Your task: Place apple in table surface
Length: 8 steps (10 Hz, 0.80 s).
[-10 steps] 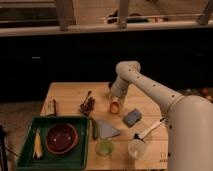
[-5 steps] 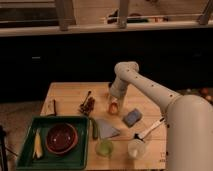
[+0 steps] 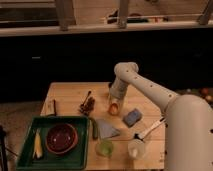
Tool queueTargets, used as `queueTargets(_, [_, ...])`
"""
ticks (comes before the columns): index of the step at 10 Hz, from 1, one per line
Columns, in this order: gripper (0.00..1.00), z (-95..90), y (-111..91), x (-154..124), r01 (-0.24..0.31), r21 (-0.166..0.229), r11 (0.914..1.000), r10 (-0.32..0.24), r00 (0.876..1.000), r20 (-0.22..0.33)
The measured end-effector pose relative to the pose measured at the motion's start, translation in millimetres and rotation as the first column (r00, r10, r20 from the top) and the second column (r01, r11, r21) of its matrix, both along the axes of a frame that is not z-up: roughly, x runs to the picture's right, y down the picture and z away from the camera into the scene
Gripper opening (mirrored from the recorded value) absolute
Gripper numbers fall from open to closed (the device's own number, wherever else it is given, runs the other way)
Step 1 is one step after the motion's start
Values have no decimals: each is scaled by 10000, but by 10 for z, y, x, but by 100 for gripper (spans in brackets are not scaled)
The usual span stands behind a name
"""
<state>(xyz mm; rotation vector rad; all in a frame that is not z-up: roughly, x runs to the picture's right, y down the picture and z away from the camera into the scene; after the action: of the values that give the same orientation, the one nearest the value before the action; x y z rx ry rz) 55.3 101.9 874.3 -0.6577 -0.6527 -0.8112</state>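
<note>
The apple (image 3: 114,108) is small, round and orange-red, in the middle of the light tan plank table surface (image 3: 67,94). It sits at or just above the wood. My gripper (image 3: 114,103) comes down from the white arm right over the apple's top, touching or nearly touching it. The apple hides the tips.
A green tray (image 3: 52,160) at front left holds a dark red bowl (image 3: 61,138) and a yellow piece (image 3: 37,145). A small green cup (image 3: 105,147), a grey cloth (image 3: 106,129), a blue sponge (image 3: 132,117), a white brush (image 3: 148,129), a clear cup (image 3: 135,148) and dark utensils (image 3: 88,104) lie nearby.
The gripper and apple have stayed at almost the same spot over the middle of the table. No clear motion shows.
</note>
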Motion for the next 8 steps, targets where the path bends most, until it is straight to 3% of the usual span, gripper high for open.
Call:
queueTargets(1, [56,10,-5,-15,22,-31,10000,-22,10000,17])
queueTargets(4, [72,9,-1,6,-13,-77,10000,13,10000,-3])
queueTargets(8, [61,11,16,-10,124,-170,9998,-123,9999,47])
